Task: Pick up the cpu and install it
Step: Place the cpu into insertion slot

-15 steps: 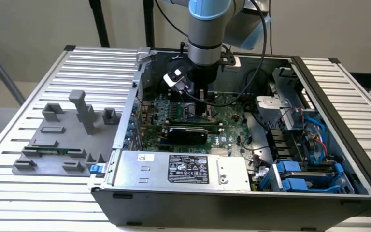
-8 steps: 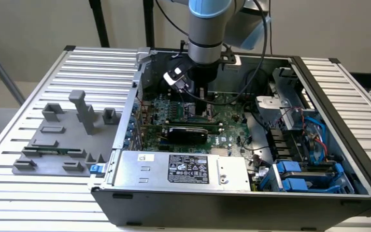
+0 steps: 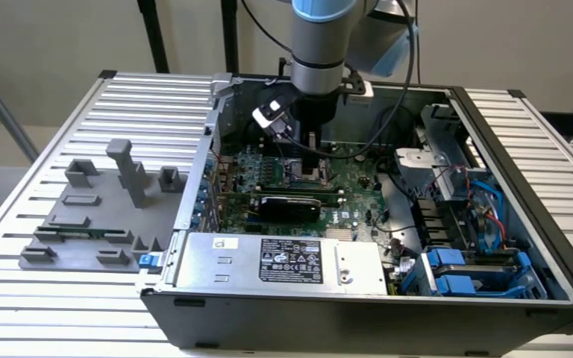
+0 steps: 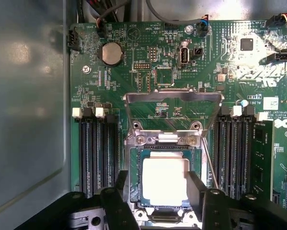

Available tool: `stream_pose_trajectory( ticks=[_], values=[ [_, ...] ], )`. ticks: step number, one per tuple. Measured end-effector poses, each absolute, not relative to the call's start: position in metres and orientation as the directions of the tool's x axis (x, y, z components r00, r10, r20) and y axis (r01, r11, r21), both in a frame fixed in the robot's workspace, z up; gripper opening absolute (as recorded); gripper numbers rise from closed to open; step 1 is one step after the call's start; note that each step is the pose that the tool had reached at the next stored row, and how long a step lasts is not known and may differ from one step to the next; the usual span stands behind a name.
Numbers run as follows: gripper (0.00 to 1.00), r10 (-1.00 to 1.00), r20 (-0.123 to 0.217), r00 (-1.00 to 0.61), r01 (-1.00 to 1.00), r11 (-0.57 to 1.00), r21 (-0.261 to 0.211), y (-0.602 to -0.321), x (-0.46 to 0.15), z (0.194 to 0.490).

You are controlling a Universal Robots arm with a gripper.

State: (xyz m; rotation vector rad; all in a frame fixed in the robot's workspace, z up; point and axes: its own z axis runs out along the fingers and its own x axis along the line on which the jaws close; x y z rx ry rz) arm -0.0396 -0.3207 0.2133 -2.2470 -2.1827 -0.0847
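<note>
The cpu [image 4: 163,184], a flat square chip with a pale metal top, lies flat inside the motherboard socket [image 4: 134,143]. The socket's metal load plate [image 4: 172,98] is swung up and open behind it. My gripper [image 4: 160,182] hangs straight over the socket, its two black fingers [image 4: 122,184] standing one on each side of the chip. A thin gap shows on one side, so the jaws look open around the chip and not clamped on it. In the exterior view the gripper [image 3: 307,153] reaches down into the open computer case, over the green board [image 3: 297,186].
Dark memory slots [image 4: 95,158] flank the socket on both sides. The case's side wall [image 4: 28,120] rises close by. A grey fixture with upright blocks [image 3: 98,216] sits on the slatted table at the exterior view's left. The power supply [image 3: 277,261] and blue drive bays [image 3: 465,272] fill the case's front.
</note>
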Motion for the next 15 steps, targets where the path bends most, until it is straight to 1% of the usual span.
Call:
stream_pose_trajectory(
  ticks=[1, 2, 4, 5, 6, 7, 10, 11, 15],
  values=[
    [0.47, 0.999, 0.044, 0.028, 0.999, -0.03, 0.032, -0.321, -0.04, 0.214],
    [0.47, 0.999, 0.044, 0.028, 0.999, -0.03, 0.032, -0.321, -0.04, 0.214],
    [0.36, 0.999, 0.044, 0.028, 0.999, -0.03, 0.032, -0.321, -0.04, 0.215],
    [0.36, 0.999, 0.044, 0.028, 0.999, -0.03, 0.032, -0.322, -0.04, 0.215],
    [0.3, 0.999, 0.044, 0.028, 0.999, -0.03, 0.032, -0.323, -0.04, 0.215],
    [0.3, 0.999, 0.044, 0.028, 0.999, -0.03, 0.032, -0.323, -0.04, 0.215],
    [0.12, 0.999, 0.044, 0.028, 0.999, -0.03, 0.032, -0.327, -0.041, 0.215],
    [0.11, 0.999, 0.044, 0.028, 0.999, -0.03, 0.032, -0.329, -0.042, 0.215],
    [0.11, 0.999, 0.044, 0.028, 0.999, -0.03, 0.032, -0.331, -0.045, 0.215]
  ],
)
